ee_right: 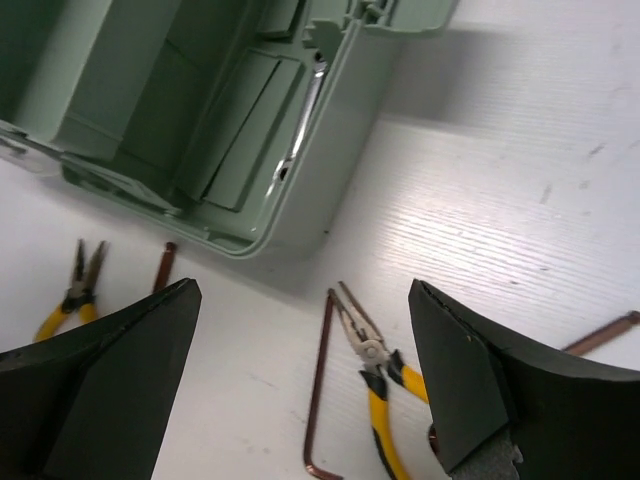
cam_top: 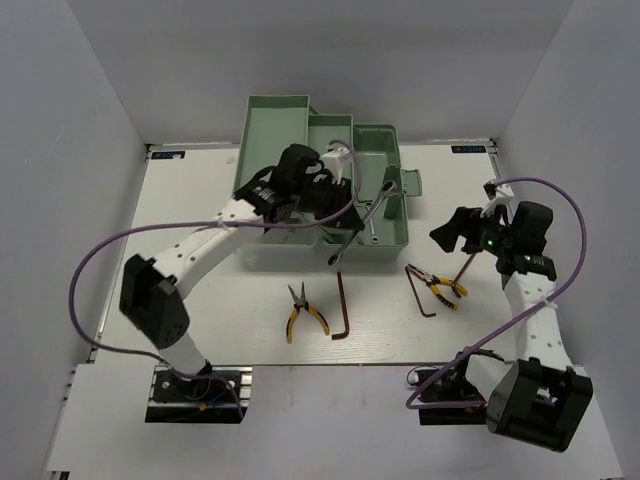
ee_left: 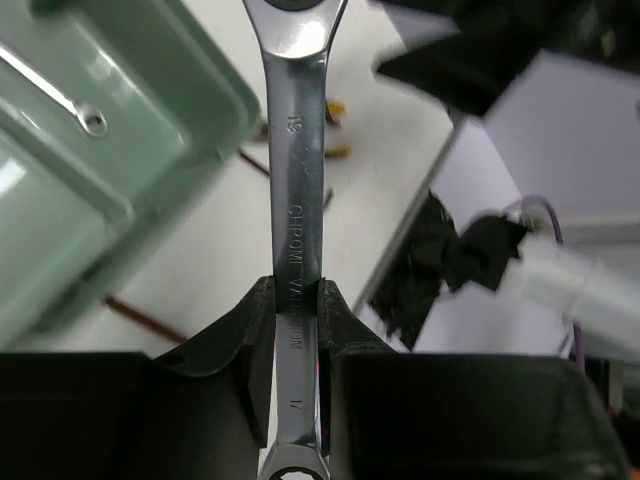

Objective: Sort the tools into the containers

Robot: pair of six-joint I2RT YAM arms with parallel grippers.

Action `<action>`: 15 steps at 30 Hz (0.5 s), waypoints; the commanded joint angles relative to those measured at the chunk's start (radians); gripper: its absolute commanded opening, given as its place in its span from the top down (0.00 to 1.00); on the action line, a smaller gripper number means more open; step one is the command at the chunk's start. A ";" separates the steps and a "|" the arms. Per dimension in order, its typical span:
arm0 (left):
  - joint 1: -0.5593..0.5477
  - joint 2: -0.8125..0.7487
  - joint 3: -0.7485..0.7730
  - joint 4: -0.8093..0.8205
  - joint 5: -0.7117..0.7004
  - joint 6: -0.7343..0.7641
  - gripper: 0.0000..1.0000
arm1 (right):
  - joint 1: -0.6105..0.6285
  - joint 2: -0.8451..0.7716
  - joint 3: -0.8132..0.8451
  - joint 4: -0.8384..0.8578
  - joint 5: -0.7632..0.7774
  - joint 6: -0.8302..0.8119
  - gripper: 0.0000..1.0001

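My left gripper (cam_top: 348, 215) (ee_left: 297, 290) is shut on a long silver wrench (cam_top: 362, 222) (ee_left: 295, 150) and holds it tilted over the front wall of the mint-green toolbox (cam_top: 300, 125) (ee_left: 150, 90) (ee_right: 180, 120). A small silver wrench (ee_left: 60, 95) lies in a toolbox tray. My right gripper (cam_top: 462, 232) (ee_right: 300, 380) is open and empty, above yellow-handled pliers (cam_top: 441, 287) (ee_right: 378, 375) and a brown hex key (cam_top: 420, 291) (ee_right: 320, 390). A second pair of pliers (cam_top: 300, 312) (ee_right: 75, 285) and a second hex key (cam_top: 342, 308) (ee_right: 165, 265) lie in front of the toolbox.
The toolbox's raised tray (cam_top: 275, 125) stands at the back left. A thin brown rod (cam_top: 467, 266) (ee_right: 600, 333) lies right of the right-hand pliers. Purple cables (cam_top: 90, 270) loop beside both arms. Grey walls close in the table on three sides.
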 commanded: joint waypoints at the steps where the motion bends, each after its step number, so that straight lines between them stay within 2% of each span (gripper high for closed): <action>1: -0.016 0.075 0.150 0.141 -0.103 -0.092 1.00 | -0.016 -0.083 -0.049 0.049 0.096 -0.056 0.09; 2: -0.016 0.139 0.184 0.141 -0.147 -0.103 1.00 | -0.013 -0.109 -0.064 0.101 0.200 -0.044 0.09; 3: -0.016 0.175 0.256 0.141 -0.163 -0.118 1.00 | -0.015 -0.112 -0.070 0.106 0.225 -0.035 0.09; 7: -0.025 0.373 0.491 0.077 -0.224 -0.175 1.00 | -0.038 -0.097 -0.075 0.091 0.189 -0.029 0.09; 9: -0.034 0.439 0.613 0.046 -0.303 -0.187 1.00 | -0.049 -0.094 -0.087 0.102 0.158 -0.030 0.09; 15: -0.044 0.592 0.770 -0.031 -0.562 -0.198 1.00 | -0.075 -0.106 -0.103 0.118 0.210 -0.010 0.09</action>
